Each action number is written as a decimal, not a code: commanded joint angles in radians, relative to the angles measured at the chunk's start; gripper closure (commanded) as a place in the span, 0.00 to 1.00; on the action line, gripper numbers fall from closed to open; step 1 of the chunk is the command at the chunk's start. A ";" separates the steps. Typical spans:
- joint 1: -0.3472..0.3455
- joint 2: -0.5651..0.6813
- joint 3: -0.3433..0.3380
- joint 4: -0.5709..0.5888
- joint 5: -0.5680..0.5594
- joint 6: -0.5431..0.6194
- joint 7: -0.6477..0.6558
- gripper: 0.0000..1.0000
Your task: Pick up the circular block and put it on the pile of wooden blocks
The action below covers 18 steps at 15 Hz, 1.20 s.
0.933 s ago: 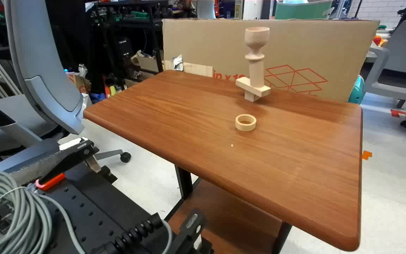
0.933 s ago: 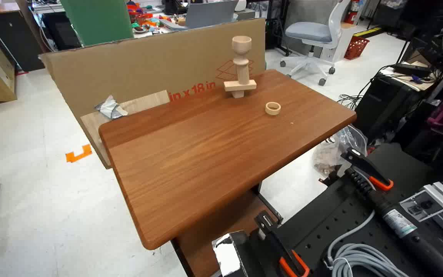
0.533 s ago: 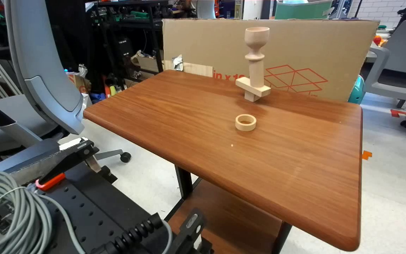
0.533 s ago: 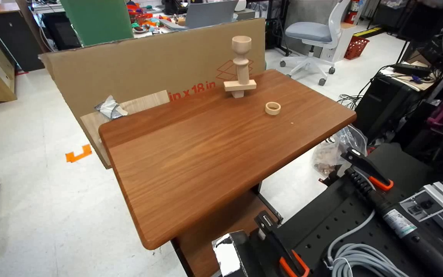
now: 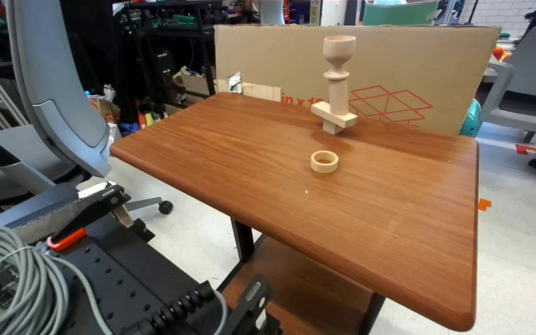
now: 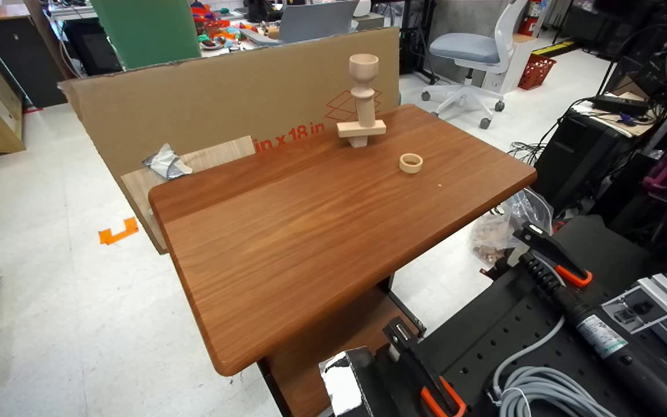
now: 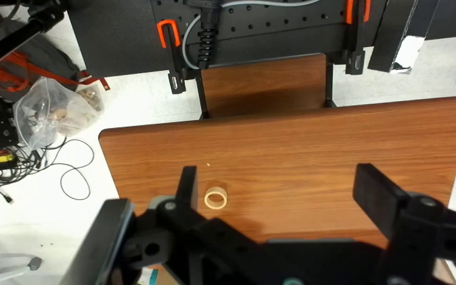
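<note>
The circular block (image 5: pixel 324 168) is a light tan wooden ring lying flat on the table; it also shows in an exterior view (image 6: pixel 410 168) and in the wrist view (image 7: pixel 215 190). The pile of wooden blocks (image 5: pixel 338 95) stands upright behind it near the cardboard, also seen in an exterior view (image 6: pixel 366 110). It has a small base block, a crosswise flat block, a post and a cup-shaped top. The pile is hidden in the wrist view. My gripper (image 7: pixel 277 168) is open and empty, above the table, with the ring appearing beside its left finger. Exterior views do not show the gripper.
The brown table (image 5: pixel 249 153) has rounded edges. A large cardboard sheet (image 6: pixel 223 92) stands along its far edge, close behind the pile. A black perforated bench (image 6: pixel 484 341) with clamps and cables borders the near side. A chair (image 5: pixel 63 83) stands beside the table.
The ring and the pile have not moved. A dark shape at the top right corner of an exterior view has shifted slightly; I cannot tell what it is.
</note>
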 commanded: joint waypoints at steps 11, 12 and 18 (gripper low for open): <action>-0.018 0.556 -0.180 0.313 0.010 0.195 -0.216 0.00; -0.024 0.604 -0.182 0.338 -0.003 0.217 -0.212 0.00; -0.043 0.862 -0.200 0.469 0.005 0.349 -0.226 0.00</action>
